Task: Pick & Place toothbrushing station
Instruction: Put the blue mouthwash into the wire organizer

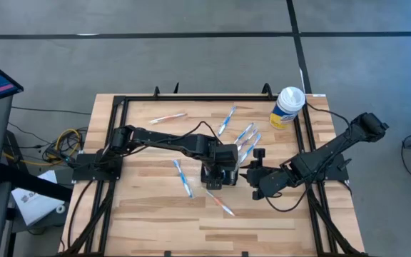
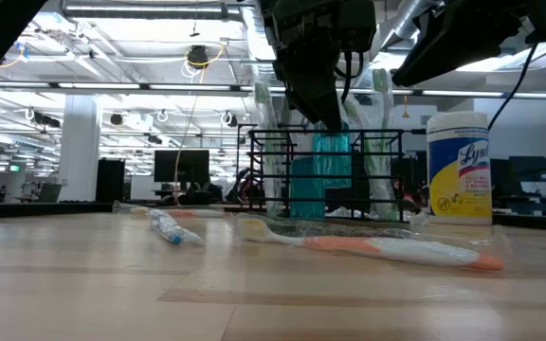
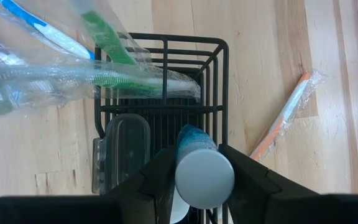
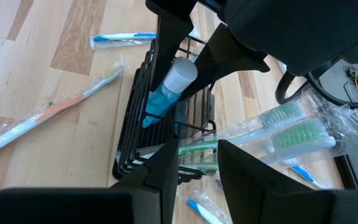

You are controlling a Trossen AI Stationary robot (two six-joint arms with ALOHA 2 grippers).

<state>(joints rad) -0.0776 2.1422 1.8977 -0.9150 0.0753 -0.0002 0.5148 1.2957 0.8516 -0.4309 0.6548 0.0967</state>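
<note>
Toothbrushing station (image 1: 216, 173) upright near table (image 1: 155, 221) centre. Left gripper (image 3: 204, 171) directly above, fingers (image 3: 157, 171) clamped on blue tube (image 3: 201, 168) — holding it in slot. Right gripper (image 4: 197, 158) beside station — fingers part open near wrapped green toothbrush (image 4: 291, 134).
</note>
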